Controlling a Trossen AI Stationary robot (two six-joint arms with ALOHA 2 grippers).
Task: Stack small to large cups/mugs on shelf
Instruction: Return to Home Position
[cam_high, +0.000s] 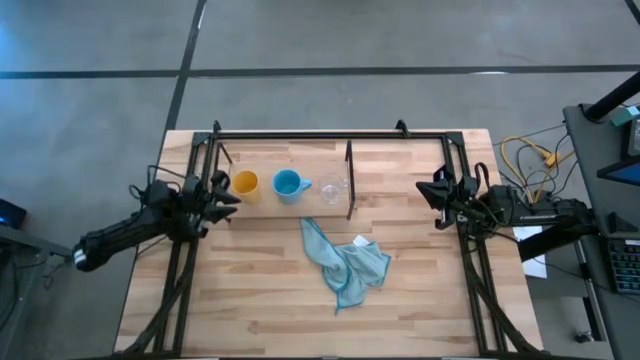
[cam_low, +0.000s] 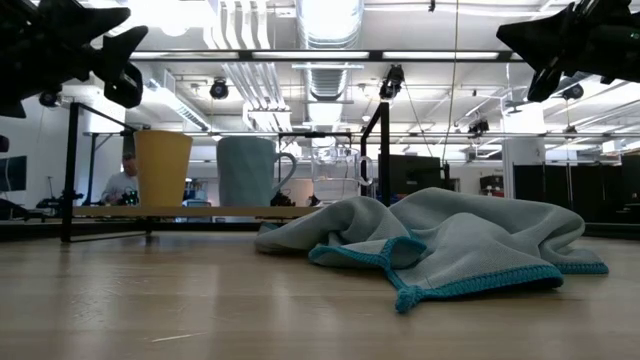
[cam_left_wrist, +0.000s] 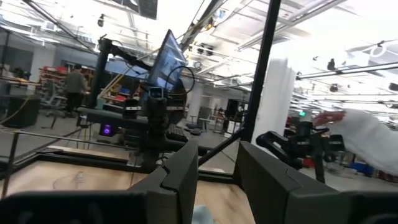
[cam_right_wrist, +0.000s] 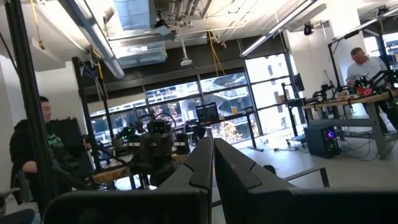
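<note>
Three vessels stand upright side by side on their bases on the low wood shelf (cam_high: 270, 205): a yellow-orange cup (cam_high: 245, 183) (cam_low: 163, 168), a light blue mug (cam_high: 288, 185) (cam_low: 247, 170) with its handle toward the right, and a small clear glass cup (cam_high: 332, 189) (cam_low: 335, 178) next to the black divider rod (cam_high: 349, 180). My left gripper (cam_high: 228, 193) (cam_left_wrist: 217, 180) hangs open in the air just left of the yellow cup. My right gripper (cam_high: 432, 190) (cam_right_wrist: 212, 162) is shut and empty, in the air toward the table's right edge.
A crumpled light blue cloth (cam_high: 345, 262) (cam_low: 440, 240) lies on the butcher-block table in front of the shelf. A black metal frame (cam_high: 330, 134) runs around the table's far and side edges. People show in the room beyond the table.
</note>
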